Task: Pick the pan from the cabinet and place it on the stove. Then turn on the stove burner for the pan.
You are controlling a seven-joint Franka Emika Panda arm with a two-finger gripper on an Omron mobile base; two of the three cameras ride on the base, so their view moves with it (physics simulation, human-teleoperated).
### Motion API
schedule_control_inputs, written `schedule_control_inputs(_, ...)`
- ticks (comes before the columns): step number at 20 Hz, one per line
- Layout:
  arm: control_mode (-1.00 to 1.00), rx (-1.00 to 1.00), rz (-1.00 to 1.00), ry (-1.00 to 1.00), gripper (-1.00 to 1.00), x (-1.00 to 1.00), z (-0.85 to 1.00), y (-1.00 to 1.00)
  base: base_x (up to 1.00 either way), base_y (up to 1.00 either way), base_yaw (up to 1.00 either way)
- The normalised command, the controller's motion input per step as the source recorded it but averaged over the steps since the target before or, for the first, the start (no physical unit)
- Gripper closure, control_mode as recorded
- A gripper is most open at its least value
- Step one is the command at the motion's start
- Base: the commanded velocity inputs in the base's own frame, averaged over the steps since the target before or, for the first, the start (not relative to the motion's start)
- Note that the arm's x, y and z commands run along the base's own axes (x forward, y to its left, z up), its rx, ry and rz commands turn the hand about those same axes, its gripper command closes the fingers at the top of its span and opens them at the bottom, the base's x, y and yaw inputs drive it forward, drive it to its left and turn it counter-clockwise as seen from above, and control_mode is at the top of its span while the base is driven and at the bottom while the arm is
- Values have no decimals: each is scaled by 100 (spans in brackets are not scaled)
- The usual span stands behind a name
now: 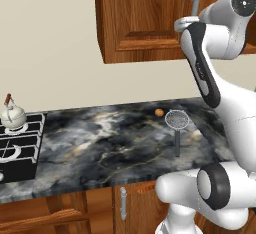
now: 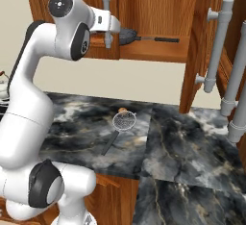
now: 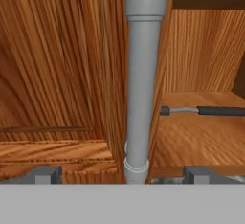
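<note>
sitting inside the open cabinet point(image 2: 158, 7), the pan point(image 2: 129, 36) is not yet grasped; the released hand point(image 3: 124, 173) straddles the door handle point(image 3: 143, 74), a kettle on the stove point(image 1: 20, 143).

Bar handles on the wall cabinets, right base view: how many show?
4: one handle on the door by the gripper, one on the open door at right, two at the right edge. Others may be hidden.
</note>
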Motion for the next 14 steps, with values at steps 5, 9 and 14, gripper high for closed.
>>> schedule_control_inputs(5,-100,0,0,0,-100,21,1,-4,0,0,0)
schedule_control_inputs(9,-100,0,0,0,-100,23,0,-14,0,0,0)
schedule_control_inputs(14,-100,0,0,2,-100,24,0,-7,0,0,0)
